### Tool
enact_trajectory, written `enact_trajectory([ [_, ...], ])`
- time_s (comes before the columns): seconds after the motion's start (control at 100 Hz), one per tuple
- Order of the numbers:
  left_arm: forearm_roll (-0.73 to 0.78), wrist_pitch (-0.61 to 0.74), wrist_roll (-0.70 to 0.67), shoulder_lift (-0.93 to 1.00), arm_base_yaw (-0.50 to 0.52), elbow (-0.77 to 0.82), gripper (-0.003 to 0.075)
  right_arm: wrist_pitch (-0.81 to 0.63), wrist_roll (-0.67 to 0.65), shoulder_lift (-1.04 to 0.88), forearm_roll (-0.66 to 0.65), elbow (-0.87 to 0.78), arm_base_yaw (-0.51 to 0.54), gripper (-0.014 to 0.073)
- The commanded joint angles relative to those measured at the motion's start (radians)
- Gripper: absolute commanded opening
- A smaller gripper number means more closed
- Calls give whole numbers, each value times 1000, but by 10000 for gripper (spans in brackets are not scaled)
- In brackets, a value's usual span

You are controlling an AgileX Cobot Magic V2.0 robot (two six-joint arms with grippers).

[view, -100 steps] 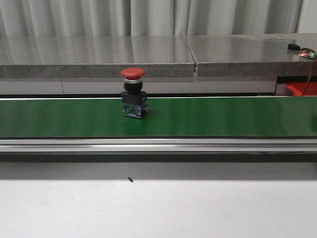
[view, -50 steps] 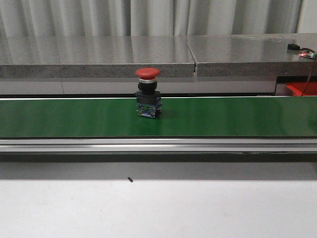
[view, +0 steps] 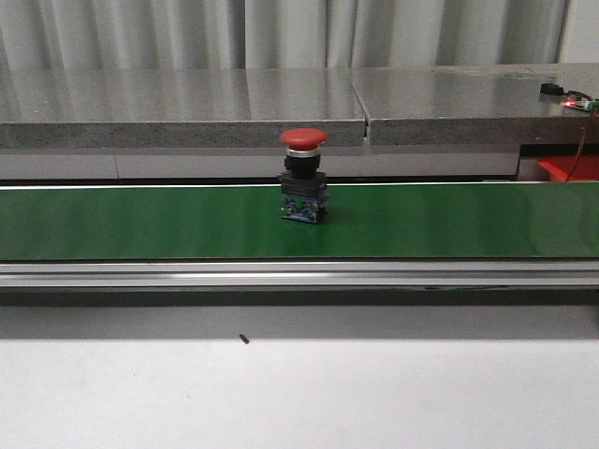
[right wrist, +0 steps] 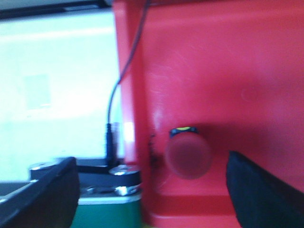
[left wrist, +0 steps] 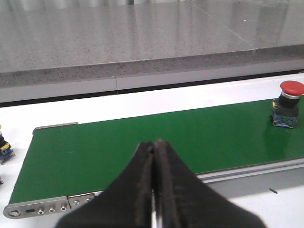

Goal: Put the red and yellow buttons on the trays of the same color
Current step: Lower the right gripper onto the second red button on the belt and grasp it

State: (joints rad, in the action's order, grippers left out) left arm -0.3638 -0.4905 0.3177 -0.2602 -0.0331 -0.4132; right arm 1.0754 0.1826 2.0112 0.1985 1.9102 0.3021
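1. In the left wrist view, the left gripper (left wrist: 153, 156) is seen nearest, its two dark fingers pressed together with nothing held between them.
2. In the right wrist view, the right gripper (right wrist: 152, 183) is seen spread wide, one finger at each lower corner, and nothing is gripped.
3. Between those fingers, a red button (right wrist: 188, 153) is seen from above, resting inside the red tray (right wrist: 228, 61); the picture is blurred, so finer detail cannot be told.
4. A black cable (right wrist: 113, 102) is seen just beside the tray's wall.
5. In the front view, a white table surface (view: 299, 393) lies nearest, and a small dark speck (view: 244, 339) is seen on it.
6. Beyond it, the green conveyor belt (view: 140, 223) is seen, and a second red button (view: 304, 176) stands upright on it, near the middle.
7. Farther back, a grey stone counter (view: 187, 103) is seen, with a corner of the red tray at the far right.
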Motion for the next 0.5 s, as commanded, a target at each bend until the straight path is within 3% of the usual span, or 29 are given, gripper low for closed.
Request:
enact_trajectory([
  [0.0, -21, 79, -6, -9, -7, -28, -20, -29, 9, -123, 25, -22, -32, 624],
  [0.49, -21, 79, -6, -9, -7, -28, -20, -197, 33, -553, 24, -514, -218, 624],
])
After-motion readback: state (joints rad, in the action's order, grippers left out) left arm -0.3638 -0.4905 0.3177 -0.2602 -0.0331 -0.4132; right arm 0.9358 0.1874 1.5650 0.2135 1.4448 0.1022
